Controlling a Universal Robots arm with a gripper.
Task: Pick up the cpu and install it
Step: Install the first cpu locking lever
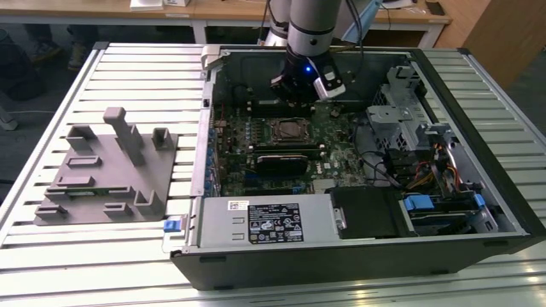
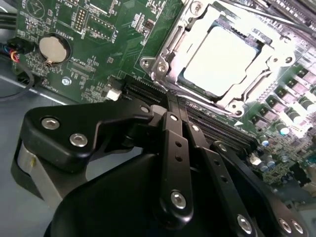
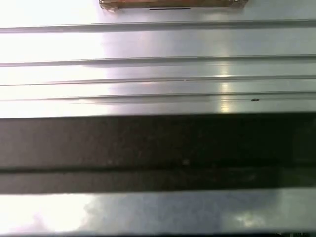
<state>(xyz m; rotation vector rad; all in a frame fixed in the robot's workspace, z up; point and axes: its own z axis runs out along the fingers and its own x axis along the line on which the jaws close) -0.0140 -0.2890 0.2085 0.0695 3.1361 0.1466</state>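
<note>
In the exterior view we see an open computer case (image 1: 444, 147) lying on a slatted metal surface (image 1: 137, 77), with the green board (image 1: 333, 160) facing up inside it. The arm (image 1: 309, 25) comes down into the case, and its end effector (image 1: 295, 102) hangs over the board near the case's far wall, just beyond the socket (image 1: 288, 130). We cannot tell from here whether its fingers are spread or pressed together. A grey fixture (image 1: 107, 176) with upright posts sits on the surface to the exterior view's left of the case, well apart from the arm.

In the second wrist view we look past the black linkage of the end effector (image 2: 170, 116) toward the board (image 2: 98, 44). The fingertips are hidden, so we cannot tell their state here either, and we see nothing held. The cpu (image 2: 222, 59) lies flat inside the metal socket frame (image 2: 163, 64), its pale top glaring in the light. A round coin cell (image 2: 52, 48) sits on the board, well apart from the socket.

In the first wrist view we see pale metal slats (image 3: 158, 44) and a dark band (image 3: 158, 143) across them
</note>
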